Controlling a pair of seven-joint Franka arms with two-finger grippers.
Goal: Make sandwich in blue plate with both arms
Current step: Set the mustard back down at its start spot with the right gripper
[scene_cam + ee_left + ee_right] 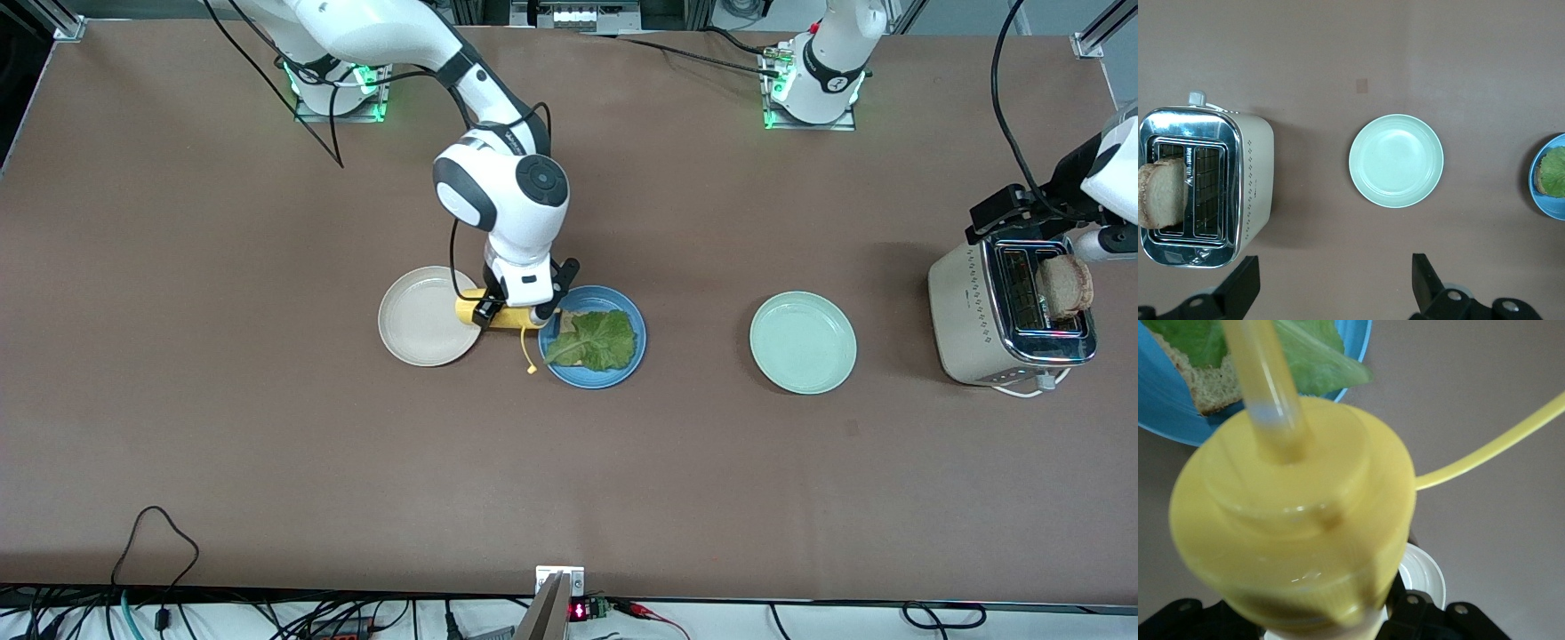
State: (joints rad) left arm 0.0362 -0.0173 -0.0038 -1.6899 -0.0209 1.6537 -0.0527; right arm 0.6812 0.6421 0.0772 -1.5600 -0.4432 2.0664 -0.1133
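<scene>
One slice down, one to go.
Blue plate (622, 369): mid-tabletop, holds bottom toast (1211, 390) with lettuce (594, 340) on top.
Top slice (1064, 284): standing in the toaster (1009, 311), toward the left arm's end of the tabletop.
My right tool (511, 313): pinching a yellow squeeze bottle (1295, 520) beside the plate.
My left tool (1331, 287): spread, over the tabletop beside the toaster.
Left: sauce, then top slice.
Writing: none readable.

Robotics lab: bolted arm bases (811, 84), aluminium framing (1093, 36), trailing cables (151, 542).

Blue plate (622, 369) bearing toast (1208, 387) under lettuce (597, 338) (open-faced), mid-table.
</scene>
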